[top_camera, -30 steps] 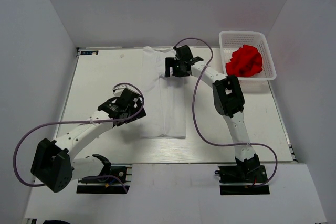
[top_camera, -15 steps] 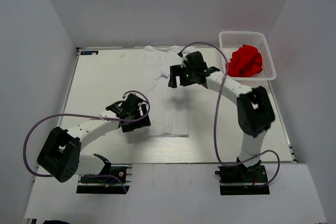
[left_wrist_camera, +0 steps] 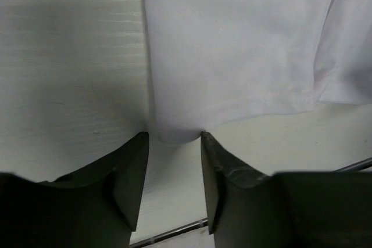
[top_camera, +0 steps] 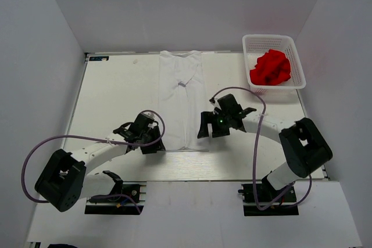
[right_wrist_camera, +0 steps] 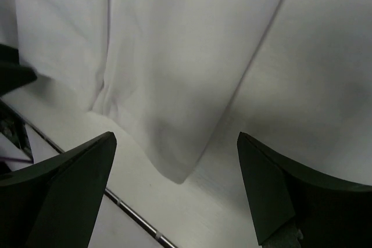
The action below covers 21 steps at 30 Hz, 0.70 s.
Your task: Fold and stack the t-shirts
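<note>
The white t-shirt [top_camera: 183,100] lies folded into a long narrow strip down the middle of the table, collar at the far end. My left gripper [top_camera: 154,142] is low at the strip's near left corner. In the left wrist view that corner [left_wrist_camera: 174,126] sits right at my left gripper [left_wrist_camera: 174,137], whose jaws are partly closed with a gap between them. My right gripper [top_camera: 204,132] hovers wide open at the near right corner. The right wrist view shows this corner [right_wrist_camera: 174,161] below my right gripper [right_wrist_camera: 175,137]. The red t-shirt [top_camera: 270,68] is bunched in the basket.
The white mesh basket [top_camera: 273,39] stands at the back right corner of the table. A thin metal rail [right_wrist_camera: 133,216] runs along the table's near edge just behind both grippers. Purple cables [top_camera: 35,155] loop beside both arms.
The right arm swung from the collar end back to the near right corner of the white t-shirt. The left gripper slid to the near left corner and its jaws narrowed.
</note>
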Each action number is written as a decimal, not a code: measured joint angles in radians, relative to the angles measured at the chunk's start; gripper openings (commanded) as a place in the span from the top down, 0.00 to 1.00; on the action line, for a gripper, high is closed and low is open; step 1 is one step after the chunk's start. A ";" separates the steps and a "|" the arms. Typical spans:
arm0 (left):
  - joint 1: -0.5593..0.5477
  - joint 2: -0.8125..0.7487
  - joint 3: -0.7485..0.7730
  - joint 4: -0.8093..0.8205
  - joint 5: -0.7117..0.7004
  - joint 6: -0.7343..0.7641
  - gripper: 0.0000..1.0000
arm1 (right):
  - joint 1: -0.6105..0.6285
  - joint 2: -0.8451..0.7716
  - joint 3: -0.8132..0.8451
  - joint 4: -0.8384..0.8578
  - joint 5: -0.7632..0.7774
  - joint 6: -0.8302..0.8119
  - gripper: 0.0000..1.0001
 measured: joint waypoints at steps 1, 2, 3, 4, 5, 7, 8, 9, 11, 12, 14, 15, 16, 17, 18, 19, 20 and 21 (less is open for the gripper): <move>0.000 0.002 -0.004 0.006 0.011 0.000 0.52 | 0.006 -0.018 -0.024 -0.006 -0.013 0.010 0.10; -0.002 0.004 -0.009 0.015 0.019 0.002 0.56 | 0.014 -0.028 -0.043 -0.019 -0.020 0.017 0.10; -0.003 0.004 -0.015 0.026 0.027 -0.001 0.58 | 0.021 -0.035 -0.055 -0.030 -0.039 0.029 0.10; -0.004 0.004 -0.024 0.040 0.035 -0.003 0.59 | 0.026 -0.042 -0.061 -0.038 -0.042 0.036 0.10; -0.005 0.004 -0.029 0.050 0.043 -0.005 0.63 | 0.031 -0.046 -0.064 -0.046 -0.047 0.041 0.10; -0.006 0.007 -0.035 0.061 0.053 -0.007 0.68 | 0.039 -0.053 -0.071 -0.053 -0.053 0.053 0.11; -0.006 0.010 -0.036 0.065 0.055 -0.008 0.76 | 0.040 -0.056 -0.076 -0.055 -0.056 0.060 0.16; -0.006 0.013 -0.037 0.069 0.058 -0.011 0.78 | 0.042 -0.058 -0.080 -0.054 -0.056 0.063 0.20; -0.007 0.026 -0.037 0.076 0.060 -0.011 0.82 | 0.044 -0.058 -0.087 -0.055 -0.061 0.072 0.34; -0.007 0.029 -0.036 0.079 0.063 -0.013 0.84 | 0.045 -0.055 -0.089 -0.059 -0.059 0.076 0.41; -0.007 0.034 -0.035 0.082 0.066 -0.013 0.92 | 0.050 -0.044 -0.099 -0.058 -0.062 0.083 0.65; -0.007 0.036 -0.035 0.084 0.069 -0.014 0.99 | 0.051 -0.040 -0.105 -0.056 -0.061 0.084 0.73; -0.007 0.038 -0.034 0.085 0.072 -0.017 1.00 | 0.051 -0.034 -0.110 -0.052 -0.055 0.083 0.85; -0.008 0.039 -0.033 0.087 0.074 -0.016 1.00 | 0.052 -0.027 -0.116 -0.049 -0.051 0.084 0.99; -0.008 0.040 -0.032 0.087 0.074 -0.016 1.00 | 0.052 -0.019 -0.119 -0.046 -0.053 0.092 1.00; -0.008 0.042 -0.030 0.086 0.074 -0.015 1.00 | 0.053 -0.014 -0.119 -0.043 -0.058 0.098 1.00; -0.008 0.044 -0.027 0.083 0.074 -0.015 1.00 | 0.053 -0.013 -0.119 -0.039 -0.060 0.100 1.00; -0.008 0.047 -0.023 0.077 0.074 -0.014 1.00 | 0.053 -0.013 -0.119 -0.037 -0.060 0.100 1.00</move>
